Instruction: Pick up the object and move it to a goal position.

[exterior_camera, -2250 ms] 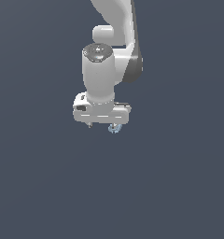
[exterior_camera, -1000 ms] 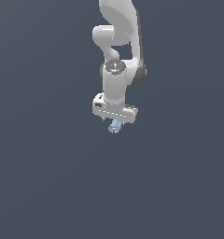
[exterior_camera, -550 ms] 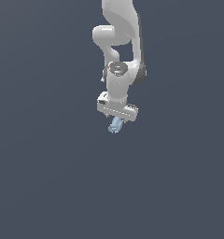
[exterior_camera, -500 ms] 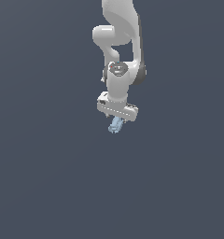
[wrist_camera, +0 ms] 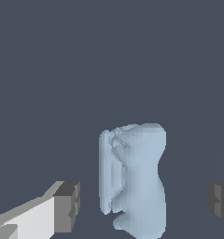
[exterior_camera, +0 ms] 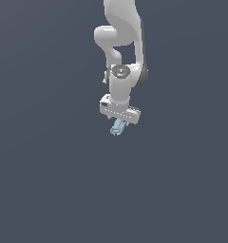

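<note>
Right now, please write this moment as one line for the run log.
arm: above object | end effector: open, fingers either side of object, gaps visible | object: pale blue lump, not gripped | goal: not visible

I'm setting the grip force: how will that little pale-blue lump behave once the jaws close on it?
The pale-blue lump looks rigid, so it probably won't deform. Its surface is bumpy and uneven, so flat pads may touch only high spots and let it twist or slip. It is tiny beside the gripper, likely light; modest force should do.
</note>
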